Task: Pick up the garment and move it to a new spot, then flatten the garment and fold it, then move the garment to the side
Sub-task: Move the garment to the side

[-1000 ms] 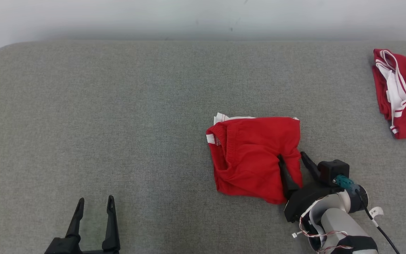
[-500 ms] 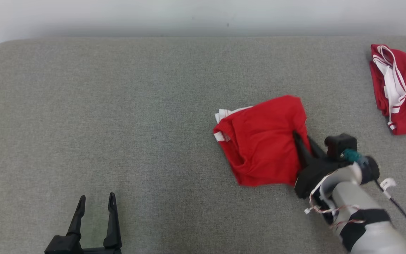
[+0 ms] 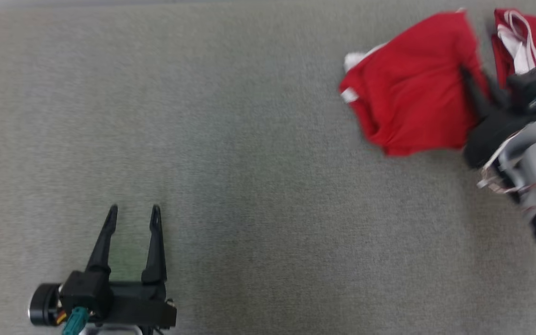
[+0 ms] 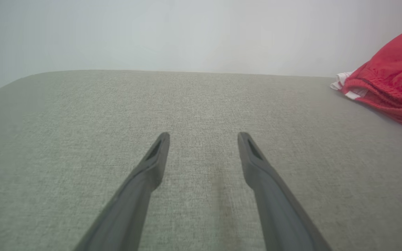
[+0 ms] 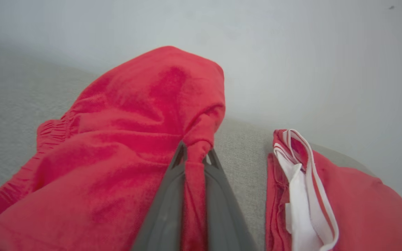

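The garment (image 3: 412, 88) is a folded red piece with white trim, at the upper right of the head view. My right gripper (image 3: 475, 81) is shut on its right edge, and a pinch of red cloth (image 5: 194, 153) sits between the fingers in the right wrist view. The bundle is lifted and dragged, its left part still low over the couch. In the left wrist view the garment (image 4: 389, 83) lies at the far right. My left gripper (image 3: 133, 214) stands open at the lower left, nothing between its fingers (image 4: 152, 164).
A second folded red and white garment (image 3: 528, 42) lies at the top right, just right of the held one (image 5: 312, 195). The grey fabric surface (image 3: 231, 158) stretches wide to the left and front. A pale wall stands behind it.
My right gripper shut on the garment's edge and carried it back and right toward the other red garment. The head camera has also shifted, so the whole scene slid.
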Controlling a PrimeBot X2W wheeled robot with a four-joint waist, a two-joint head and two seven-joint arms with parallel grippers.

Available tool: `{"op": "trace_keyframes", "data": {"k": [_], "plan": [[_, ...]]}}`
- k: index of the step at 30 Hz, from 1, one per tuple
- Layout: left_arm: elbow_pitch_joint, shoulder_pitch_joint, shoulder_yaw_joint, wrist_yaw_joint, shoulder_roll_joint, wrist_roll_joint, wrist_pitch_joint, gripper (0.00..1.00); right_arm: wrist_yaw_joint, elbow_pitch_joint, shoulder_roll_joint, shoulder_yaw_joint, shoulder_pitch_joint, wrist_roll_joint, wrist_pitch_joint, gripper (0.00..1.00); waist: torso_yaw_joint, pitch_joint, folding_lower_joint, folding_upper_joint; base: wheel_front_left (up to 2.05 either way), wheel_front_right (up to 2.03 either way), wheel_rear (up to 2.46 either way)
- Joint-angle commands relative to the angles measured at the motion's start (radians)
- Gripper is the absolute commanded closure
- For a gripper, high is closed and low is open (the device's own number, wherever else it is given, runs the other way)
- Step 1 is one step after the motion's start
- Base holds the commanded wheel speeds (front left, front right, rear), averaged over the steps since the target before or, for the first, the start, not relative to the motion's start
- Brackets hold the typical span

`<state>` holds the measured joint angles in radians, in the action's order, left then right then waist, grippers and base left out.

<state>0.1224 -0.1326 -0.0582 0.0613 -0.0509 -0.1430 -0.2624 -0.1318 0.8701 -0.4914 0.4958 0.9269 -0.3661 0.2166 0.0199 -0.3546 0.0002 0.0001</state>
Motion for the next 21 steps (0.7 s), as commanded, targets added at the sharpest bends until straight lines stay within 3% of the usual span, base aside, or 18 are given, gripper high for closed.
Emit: {"op": "trace_keyframes", "data": {"k": [1,11,21], "plan": [[-0.017,-0.03,0.003,0.009,0.001,0.023,-0.003,0.0,0.003,-0.017,-0.037,0.018,0.04,-0.016,-0.01,1.0,-0.057,-0.086,-0.0002,-0.0001,0.0,0.0,0.0],[-0.13,-0.108,0.015,0.042,-0.017,0.094,-0.003,0.0,0.003,-0.04,-0.18,0.078,0.206,-0.049,-0.056,1.0,-0.13,-0.216,-0.0002,-0.0001,0.0,0.0,0.0],[-0.215,-0.103,0.004,0.052,-0.033,0.119,-0.003,0.0,0.003,-0.114,-0.321,0.125,0.284,-0.132,-0.115,1.0,-0.19,-0.251,-0.0002,-0.0001,0.0,0.0,0.0]]}}
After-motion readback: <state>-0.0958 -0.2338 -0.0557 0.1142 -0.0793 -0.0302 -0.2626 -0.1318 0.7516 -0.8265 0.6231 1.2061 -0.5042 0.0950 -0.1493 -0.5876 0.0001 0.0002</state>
